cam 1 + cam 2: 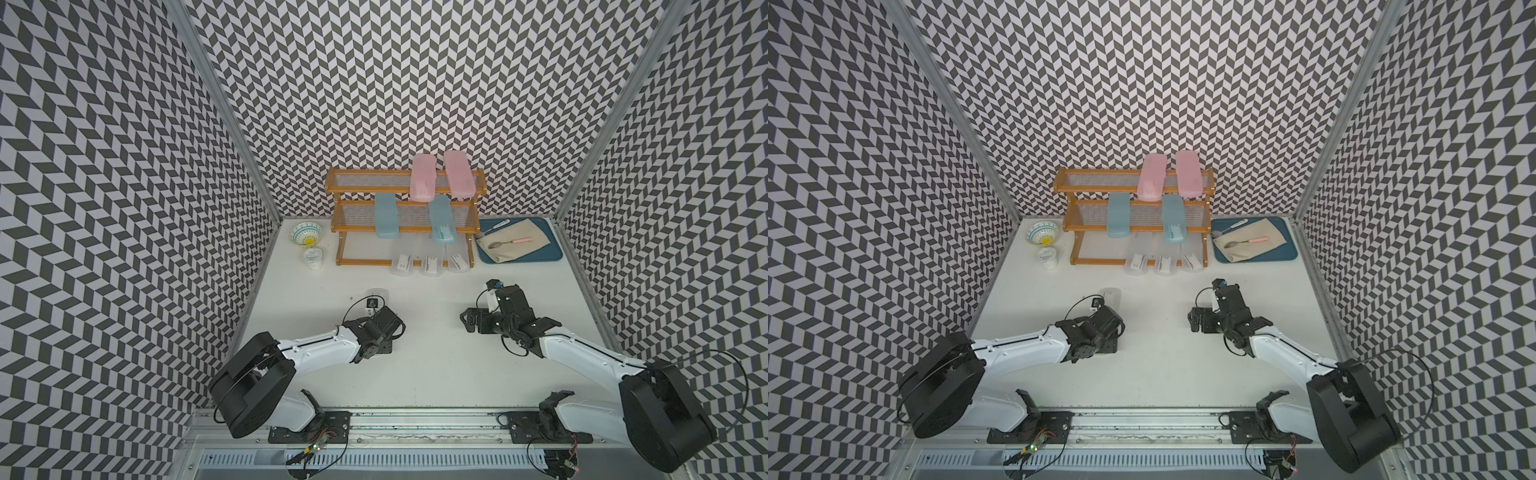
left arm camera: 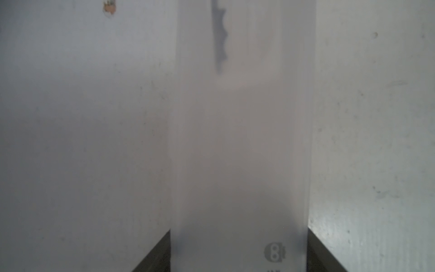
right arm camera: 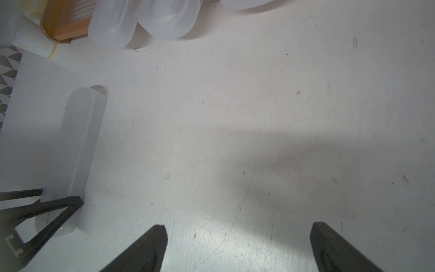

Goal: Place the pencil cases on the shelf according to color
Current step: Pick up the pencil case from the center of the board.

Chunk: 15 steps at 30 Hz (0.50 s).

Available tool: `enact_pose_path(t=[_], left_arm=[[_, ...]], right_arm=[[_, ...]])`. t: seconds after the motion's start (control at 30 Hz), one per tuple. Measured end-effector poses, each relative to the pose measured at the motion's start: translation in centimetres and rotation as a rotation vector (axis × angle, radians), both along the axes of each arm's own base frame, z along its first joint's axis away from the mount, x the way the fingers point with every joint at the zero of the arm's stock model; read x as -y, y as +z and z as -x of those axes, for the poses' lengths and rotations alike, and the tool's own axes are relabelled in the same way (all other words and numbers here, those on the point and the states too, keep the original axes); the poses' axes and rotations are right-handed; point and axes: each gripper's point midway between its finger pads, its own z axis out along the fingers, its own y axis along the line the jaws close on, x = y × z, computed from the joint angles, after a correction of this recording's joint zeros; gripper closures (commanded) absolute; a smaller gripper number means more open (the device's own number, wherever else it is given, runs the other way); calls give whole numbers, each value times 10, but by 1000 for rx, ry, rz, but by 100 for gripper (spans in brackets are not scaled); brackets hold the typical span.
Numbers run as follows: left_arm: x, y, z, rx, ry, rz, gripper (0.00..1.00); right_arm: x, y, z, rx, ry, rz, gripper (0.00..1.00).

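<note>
The left pincer [image 2: 239, 232] is closed on a clear case [image 2: 240, 141]. One black finger presses each long side, near one end. The case is frosted and long, with a small round mark by the fingers. In a top view this pincer sits left of the middle, and the far end of the case [image 1: 377, 292] pokes out past it. I cannot tell if the case is lifted off the white table [image 1: 436, 365].

The right pincer [image 3: 239, 225] is wide open and holds nothing, with only bare table under it. In a top view it is right of the middle [image 1: 467, 321], well apart from the left one.

Farther back, above the middle of the frame, stands the shelf [image 1: 353, 190]. On its lowest step three more clear cases [image 1: 404, 264] [image 1: 431, 266] [image 1: 457, 262] lie side by side. Their labelled ends stick out over the front bar. On the middle step lie two blue cases [image 1: 386, 216] [image 1: 441, 222], and on the top step two pink cases [image 1: 423, 176] [image 1: 459, 172].

Left of the shelf are a bowl [image 1: 306, 233] and a cup [image 1: 312, 258]. Right of it is a blue tray [image 1: 555, 254] with a cloth [image 1: 528, 232] and a spoon [image 1: 509, 242].
</note>
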Motion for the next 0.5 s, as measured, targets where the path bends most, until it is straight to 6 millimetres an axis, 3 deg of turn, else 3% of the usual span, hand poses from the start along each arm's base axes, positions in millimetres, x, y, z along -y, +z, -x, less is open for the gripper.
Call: enact_pose_path(t=[0.17,0.3,0.5], left_arm=[[-1,2,1,-7,15,-7,33],[-1,20,-5,17,22,-1,31],[-1,70,-60,139,61,81,30]], right_arm=[[2,-3,1,-4,-5,9,0],[2,-2,1,-2,-5,8,0],[0,0,0,1,0,1,0]])
